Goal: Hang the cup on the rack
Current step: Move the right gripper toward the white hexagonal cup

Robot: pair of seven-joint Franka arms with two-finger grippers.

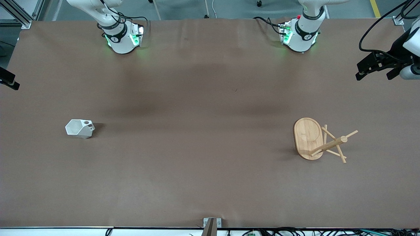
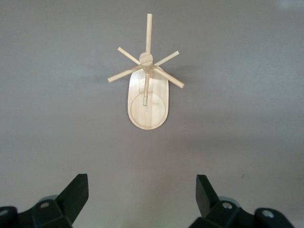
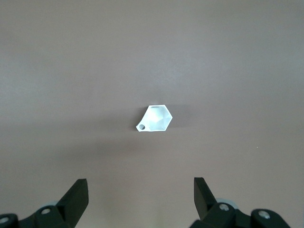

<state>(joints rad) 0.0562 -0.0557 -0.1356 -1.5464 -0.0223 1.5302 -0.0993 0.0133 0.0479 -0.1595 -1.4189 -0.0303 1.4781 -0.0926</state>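
Starting from scratch, I see the cup (image 1: 80,128) upright near the table's (image 1: 203,183) right-arm edge and the rack (image 1: 316,139) near its left-arm edge, well apart. Left gripper (image 2: 142,194) and right gripper (image 3: 141,194) both hang released, one above each. My worry: that small handle hole could miss a thin peg and topple the rack.

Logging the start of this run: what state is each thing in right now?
cup: upright on the table, mouth up, unheld.
rack: upright on its base, pegs bare.
left gripper: open, high over the table, holding nothing.
right gripper: open, high over the table, holding nothing.
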